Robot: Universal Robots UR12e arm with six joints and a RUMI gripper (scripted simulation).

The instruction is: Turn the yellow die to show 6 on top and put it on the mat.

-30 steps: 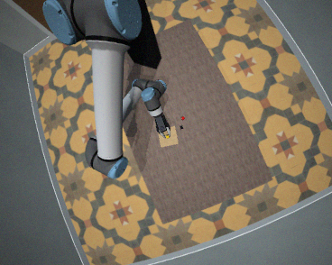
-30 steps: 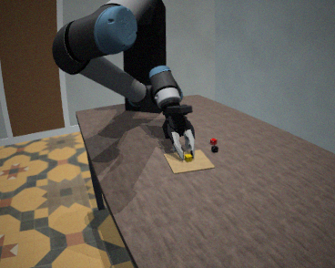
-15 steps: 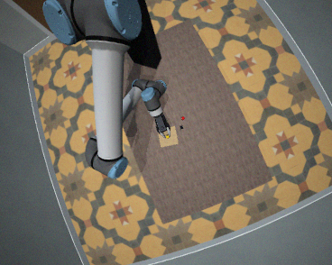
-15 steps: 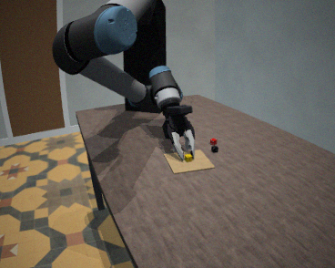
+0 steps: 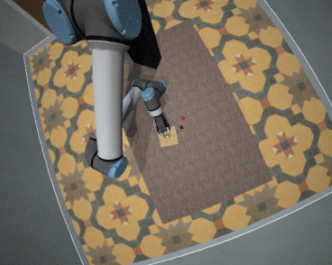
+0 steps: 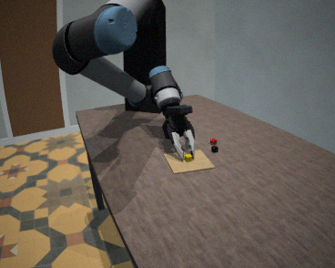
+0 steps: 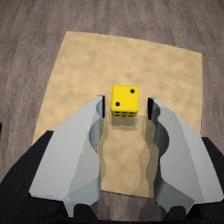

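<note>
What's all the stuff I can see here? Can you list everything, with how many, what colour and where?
yellow die: one, yellow with black pips, on the mat, between the finger tips; top face shows two pips
mat: one, tan, on the table
red die: one, red, on the table beside the mat
black die: one, black, on the table just in front of the red one
table: one, dark brown wood grain
floor: patterned tiles, yellow and grey
arm: one, grey with blue joint caps
gripper: one, two grey fingers straddling the die with gaps either side
</note>
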